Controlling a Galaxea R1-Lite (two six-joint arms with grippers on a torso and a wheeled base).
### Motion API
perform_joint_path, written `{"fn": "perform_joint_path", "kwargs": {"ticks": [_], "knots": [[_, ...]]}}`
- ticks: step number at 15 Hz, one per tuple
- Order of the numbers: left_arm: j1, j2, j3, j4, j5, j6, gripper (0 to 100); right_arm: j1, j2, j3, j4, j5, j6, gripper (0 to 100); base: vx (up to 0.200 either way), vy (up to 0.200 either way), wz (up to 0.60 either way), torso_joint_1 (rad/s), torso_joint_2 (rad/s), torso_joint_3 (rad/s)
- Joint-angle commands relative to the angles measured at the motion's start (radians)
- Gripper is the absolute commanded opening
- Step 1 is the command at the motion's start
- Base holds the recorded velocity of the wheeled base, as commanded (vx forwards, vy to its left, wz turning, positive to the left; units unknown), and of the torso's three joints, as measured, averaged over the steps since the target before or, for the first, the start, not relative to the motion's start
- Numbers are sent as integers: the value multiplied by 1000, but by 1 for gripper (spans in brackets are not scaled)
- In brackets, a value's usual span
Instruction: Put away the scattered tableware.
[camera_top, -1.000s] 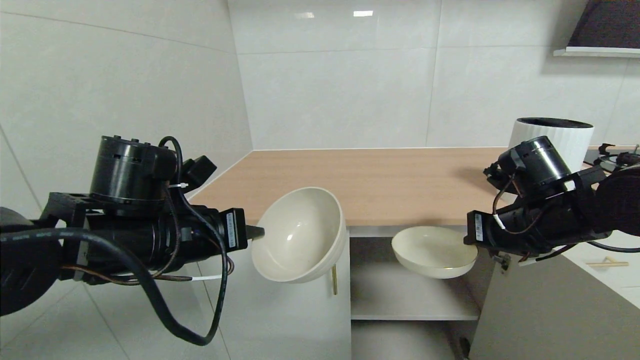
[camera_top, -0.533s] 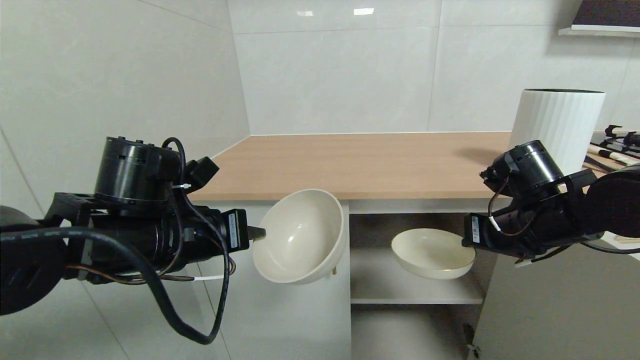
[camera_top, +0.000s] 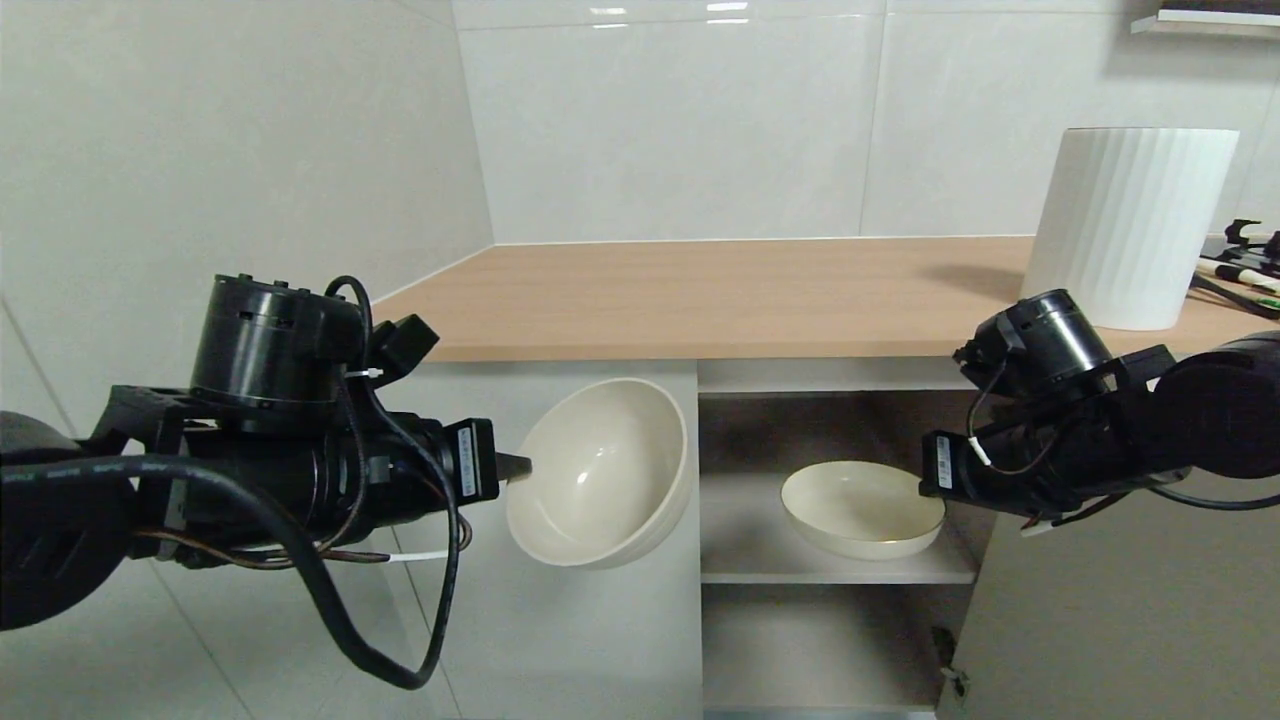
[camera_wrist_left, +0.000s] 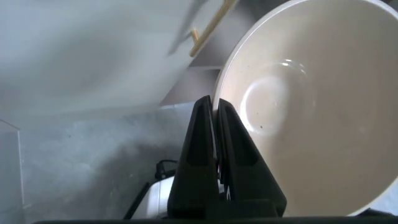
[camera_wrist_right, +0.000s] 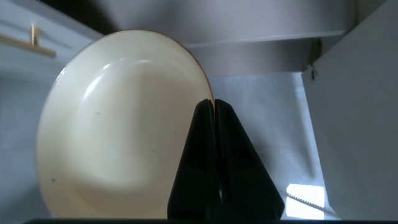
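Our view has sunk closer to the bench (camera_top: 720, 300), so the left hand (camera_top: 515, 466) pinching the bowl (camera_top: 600, 470) and the right hand (camera_top: 925, 482) pinching the plate (camera_top: 860, 505) now hang level with the open shelf (camera_top: 760, 562), ready for stowing.

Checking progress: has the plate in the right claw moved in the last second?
Yes. The plate has dropped against the counter: from just under its front edge to about the height of the shelf.

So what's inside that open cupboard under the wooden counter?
A pale horizontal shelf splits the open white cupboard into two compartments. The shallow cream dish, held by the right tool, covers part of the upper one, so that patch is hidden.
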Motion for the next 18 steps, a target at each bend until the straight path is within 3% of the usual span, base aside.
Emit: {"fn": "perform_joint_path", "kwargs": {"ticks": [1, 4, 13, 18], "knots": [[0, 5, 1, 0, 0, 0, 0, 0, 17, 0, -14, 0, 1, 0, 0, 0, 0, 0, 0, 0], [-1, 30, -1, 0, 0, 10, 0, 0, 74, -3, -47, 0, 1, 0, 0, 0, 0, -63, 78, 78], [-1, 47, -1, 0, 3, 13, 0, 20, 459, -13, -359, -34, -11, 0, 0, 0, 0, -10, 16, 10], [-15, 48, -1, 0, 6, 13, 0, -1, 639, -107, -458, -132, -42, 0, 0, 0, 0, 0, 0, 0]]}}
